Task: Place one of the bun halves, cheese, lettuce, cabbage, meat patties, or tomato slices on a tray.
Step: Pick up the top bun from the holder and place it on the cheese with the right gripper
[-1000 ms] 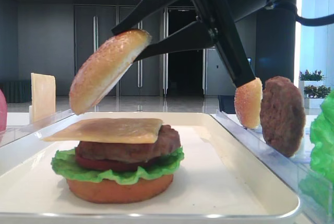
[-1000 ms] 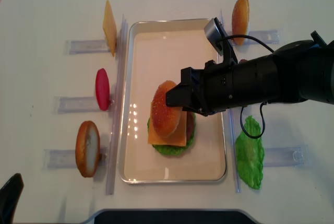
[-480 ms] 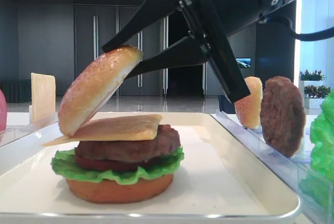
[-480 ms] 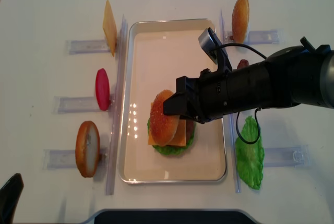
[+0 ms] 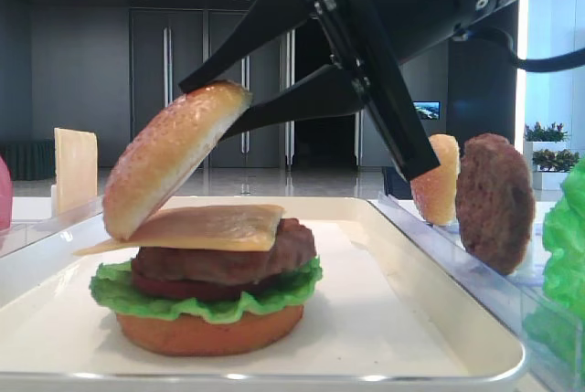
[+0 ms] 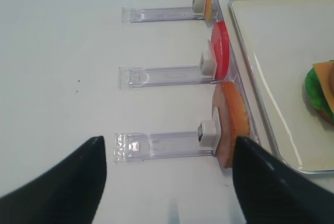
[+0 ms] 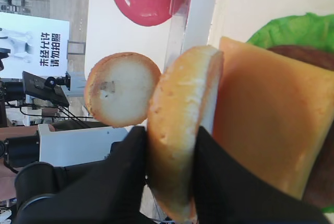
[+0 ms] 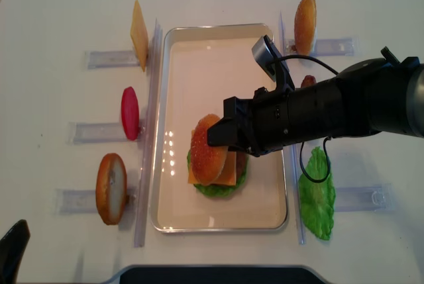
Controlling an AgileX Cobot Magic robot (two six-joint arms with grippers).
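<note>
1. The bun top (image 5: 169,156) is clamped at its rim between the black fingers (image 7: 125,182) of the right claw (image 8: 222,132), tilted, with its lower edge touching the cheese (image 5: 206,226).
2. That cheese caps a stack of patty (image 5: 228,259), tomato, lettuce (image 5: 206,296) and bottom bun (image 5: 210,333) on the white tray (image 8: 199,52).
3. Seen from above, the stack sits in the near half of the tray.
4. Upright in clear racks on the table (image 8: 59,19), left of the tray, are seen a cheese slice (image 8: 138,34), a tomato slice (image 8: 130,112) and a bun half (image 8: 110,187).
5. Right of the tray, another bun half (image 8: 305,24) and a lettuce leaf (image 8: 317,194) are seen.
6. The left claw (image 6: 167,177) is held spread wide over the table, gripping nothing.
</note>
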